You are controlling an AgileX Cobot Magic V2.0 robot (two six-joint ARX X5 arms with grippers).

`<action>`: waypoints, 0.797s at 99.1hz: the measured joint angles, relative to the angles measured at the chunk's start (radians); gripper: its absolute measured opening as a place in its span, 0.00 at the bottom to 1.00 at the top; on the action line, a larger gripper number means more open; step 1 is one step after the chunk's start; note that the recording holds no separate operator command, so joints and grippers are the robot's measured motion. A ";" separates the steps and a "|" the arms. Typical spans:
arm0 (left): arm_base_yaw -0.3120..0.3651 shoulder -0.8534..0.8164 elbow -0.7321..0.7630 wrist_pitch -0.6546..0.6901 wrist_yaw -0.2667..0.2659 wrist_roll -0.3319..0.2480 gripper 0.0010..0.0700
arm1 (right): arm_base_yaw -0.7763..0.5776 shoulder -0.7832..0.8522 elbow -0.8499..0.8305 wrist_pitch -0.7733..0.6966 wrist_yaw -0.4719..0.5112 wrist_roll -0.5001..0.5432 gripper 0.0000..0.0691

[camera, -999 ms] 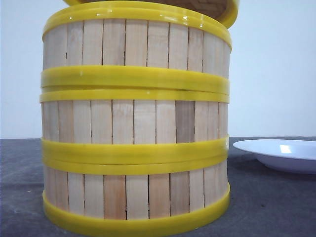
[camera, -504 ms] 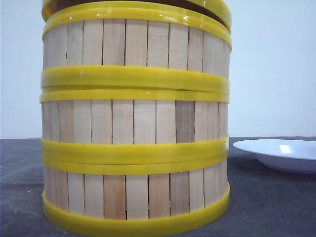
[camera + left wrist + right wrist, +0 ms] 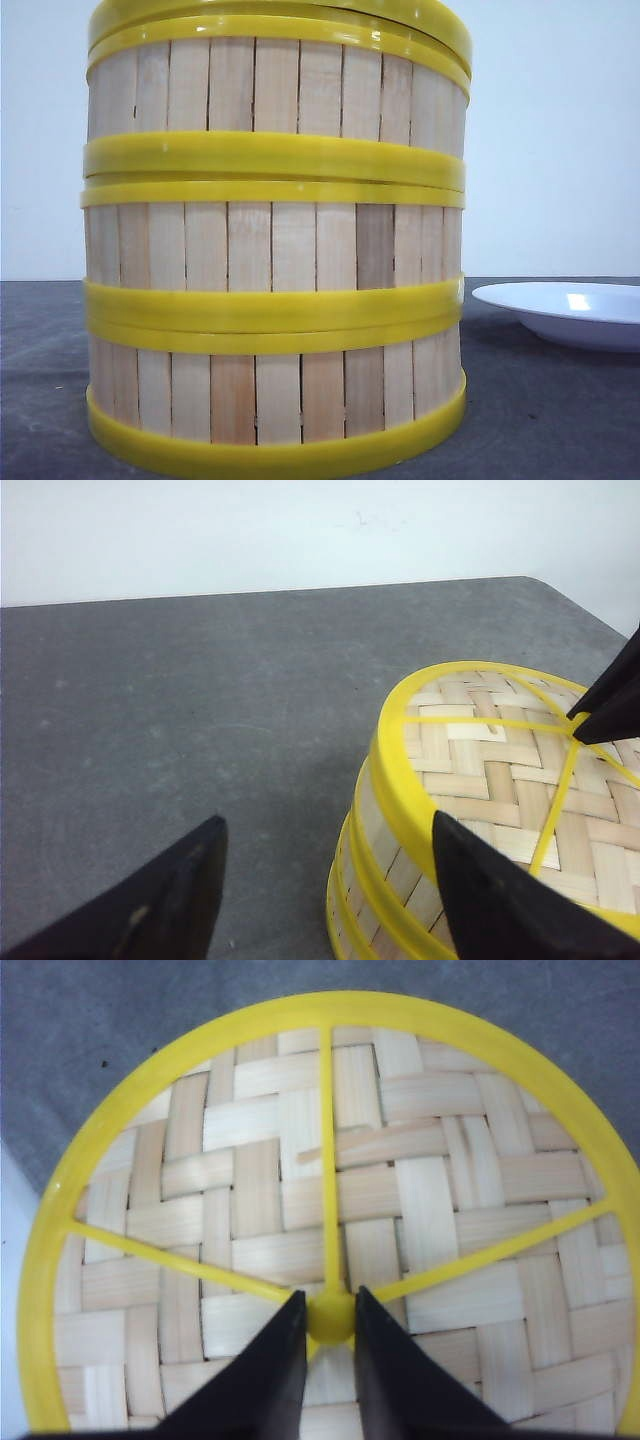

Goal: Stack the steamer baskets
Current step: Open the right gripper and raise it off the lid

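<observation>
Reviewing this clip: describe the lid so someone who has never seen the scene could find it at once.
Start at the tall stack of steamer baskets on the dark table, left of the white plate. The lid caps that stack. Unlike the slatted baskets, it is woven bamboo with yellow spokes, and the right tool grips its central knob.

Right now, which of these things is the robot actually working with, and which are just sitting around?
Part of the job:
- steamer baskets, three stacked in one column
- lid, on top of the stack
- right gripper, closed on the lid's yellow knob

Just lying about:
- white plate, on the table to the right of the stack
- left gripper, open beside the stack, holding nothing
</observation>
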 joint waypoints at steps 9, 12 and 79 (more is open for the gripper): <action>0.000 0.000 0.000 0.000 0.000 0.000 0.55 | 0.000 0.000 0.000 -0.005 0.004 -0.003 0.29; 0.000 0.000 0.000 0.000 0.000 0.000 0.55 | 0.000 0.000 0.000 -0.005 0.005 -0.002 0.38; 0.000 0.000 0.000 0.009 0.000 0.000 0.55 | 0.021 -0.339 -0.002 0.171 0.191 -0.022 0.54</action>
